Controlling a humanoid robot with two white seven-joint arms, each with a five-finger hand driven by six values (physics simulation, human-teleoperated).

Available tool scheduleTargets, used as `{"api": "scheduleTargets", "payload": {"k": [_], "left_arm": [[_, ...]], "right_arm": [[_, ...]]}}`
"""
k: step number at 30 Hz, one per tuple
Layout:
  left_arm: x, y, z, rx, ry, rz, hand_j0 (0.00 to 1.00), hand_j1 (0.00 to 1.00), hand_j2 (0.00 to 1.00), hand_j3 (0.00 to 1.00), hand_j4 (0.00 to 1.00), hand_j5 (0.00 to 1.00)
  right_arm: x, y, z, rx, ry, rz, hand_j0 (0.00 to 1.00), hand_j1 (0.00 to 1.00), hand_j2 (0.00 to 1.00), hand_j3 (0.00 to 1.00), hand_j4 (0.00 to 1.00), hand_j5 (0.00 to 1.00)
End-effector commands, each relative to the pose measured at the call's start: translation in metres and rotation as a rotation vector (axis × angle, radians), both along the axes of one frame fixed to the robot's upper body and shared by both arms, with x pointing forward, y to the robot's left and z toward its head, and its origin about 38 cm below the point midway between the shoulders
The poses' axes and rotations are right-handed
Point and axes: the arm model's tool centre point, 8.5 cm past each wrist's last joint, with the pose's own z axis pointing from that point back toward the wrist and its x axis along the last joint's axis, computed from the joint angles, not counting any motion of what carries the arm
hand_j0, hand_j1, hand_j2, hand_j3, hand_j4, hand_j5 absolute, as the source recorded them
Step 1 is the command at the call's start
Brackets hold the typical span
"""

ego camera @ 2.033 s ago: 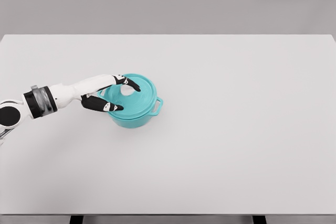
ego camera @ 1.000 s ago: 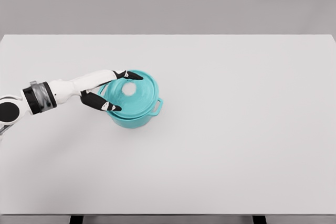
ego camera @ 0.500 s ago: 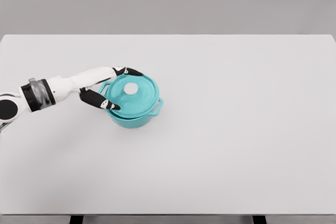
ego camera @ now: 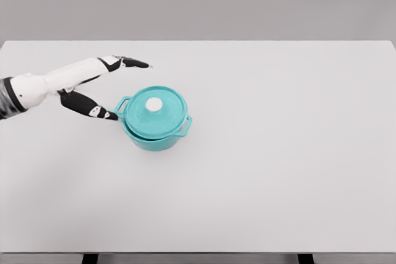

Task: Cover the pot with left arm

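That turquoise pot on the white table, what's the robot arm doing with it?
The round turquoise pot sits covered on the white table, its matching turquoise lid with a white knob resting on top. The robot's white left hand hangs beside the pot's left side, fingers spread, holding nothing and touching neither pot nor lid. The right arm is out of view.

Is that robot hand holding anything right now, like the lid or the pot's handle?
Nothing is held. The left hand is open, fingers spread, off to the left of the teal pot and clear of it. The lid sits on the pot.
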Motion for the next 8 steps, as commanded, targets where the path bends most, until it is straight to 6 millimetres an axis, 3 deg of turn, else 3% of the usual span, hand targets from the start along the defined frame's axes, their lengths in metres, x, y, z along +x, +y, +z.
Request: {"api": "scheduleTargets", "payload": {"k": [1,6,8], "left_arm": [[-0.007,0.031,0.03,0.023,-0.083,0.014,1.0,1.0,1.0,1.0,1.0,1.0],[-0.025,0.099,0.022,0.042,-0.059,0.195,1.0,1.0,1.0,1.0,1.0,1.0],[-0.025,0.103,0.021,0.043,-0.058,0.209,1.0,1.0,1.0,1.0,1.0,1.0]], "right_arm": [[0.0,0.0,0.0,0.0,0.0,0.001,1.0,1.0,1.0,1.0,1.0,1.0],[0.0,0.0,0.0,0.0,0.0,0.001,1.0,1.0,1.0,1.0,1.0,1.0],[0.0,0.0,0.0,0.0,0.0,0.001,1.0,1.0,1.0,1.0,1.0,1.0]]}}
